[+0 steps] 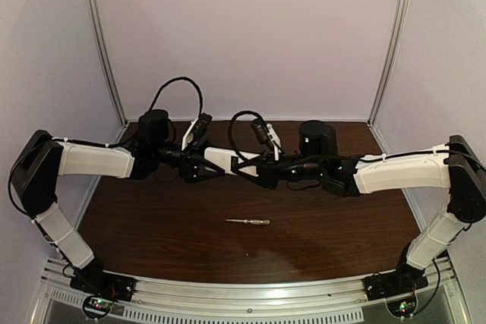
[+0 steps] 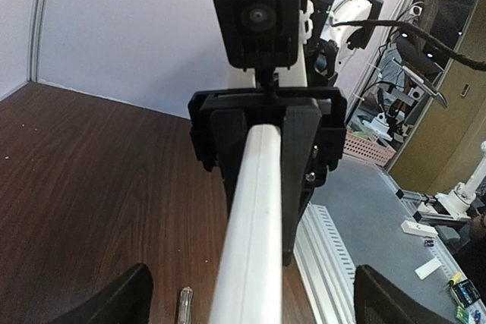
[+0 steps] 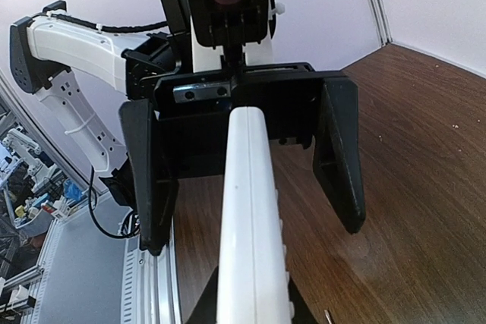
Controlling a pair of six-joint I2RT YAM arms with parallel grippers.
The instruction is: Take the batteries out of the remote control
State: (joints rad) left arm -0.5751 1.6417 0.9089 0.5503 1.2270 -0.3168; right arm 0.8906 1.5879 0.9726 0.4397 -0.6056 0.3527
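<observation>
Remote control (image 2: 254,218) in the air above desk (image 1: 152,233), one end clamped in right pincer (image 2: 262,187); left pincer (image 3: 247,218) apart around other end. Batteries unseen. Advice: hold right grip firm, close left squarely on the edges.

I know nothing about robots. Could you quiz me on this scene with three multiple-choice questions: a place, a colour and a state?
1. Where is the thin clear-handled screwdriver? A on the dark brown wooden table; B in a gripper; C on an arm.
2. What colour is the flat rectangular remote control? A black; B white; C green.
3. Which gripper clamps it? A left; B right; C neither.
Answers: 1 A, it lies flat there. 2 B, it shows white. 3 B, the right gripper pinches its sides; the left gripper gapes wide.
</observation>
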